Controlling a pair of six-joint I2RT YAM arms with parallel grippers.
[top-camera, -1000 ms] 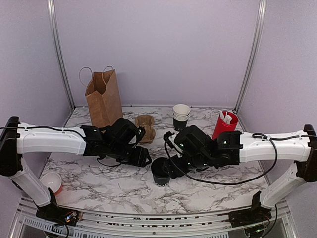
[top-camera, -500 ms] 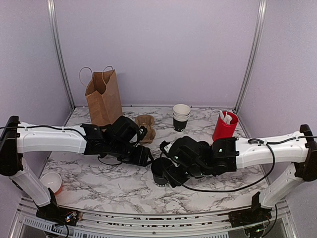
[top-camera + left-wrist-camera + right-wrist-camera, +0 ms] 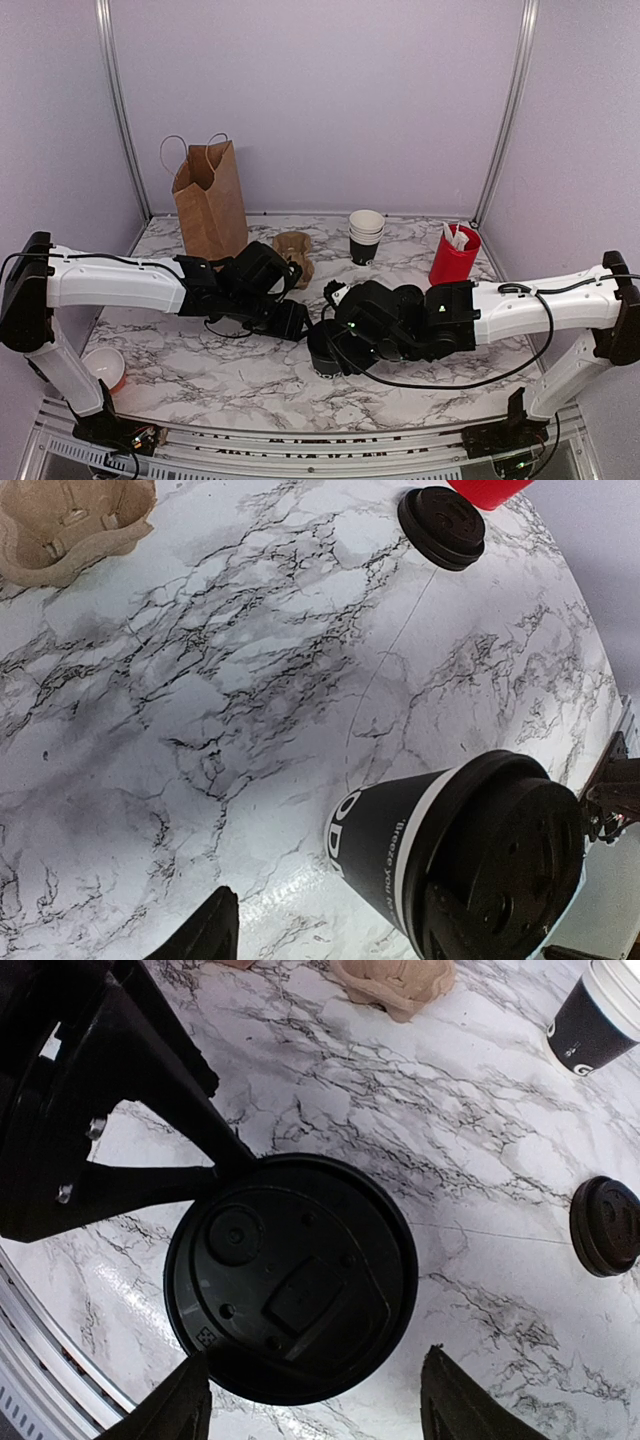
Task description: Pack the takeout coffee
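Right gripper (image 3: 316,1356) just short of takeout coffee (image 3: 290,1260), edges seemingly clear.

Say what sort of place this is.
Probably a robot lab cell staged as a coffee takeout counter: lilac walls around a marble-patterned table, with a brown paper bag, a cardboard cup carrier and stacked paper cups.

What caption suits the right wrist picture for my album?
Open jaws hover beside the lidded coffee cup; a loose black lid lies on the marble table.
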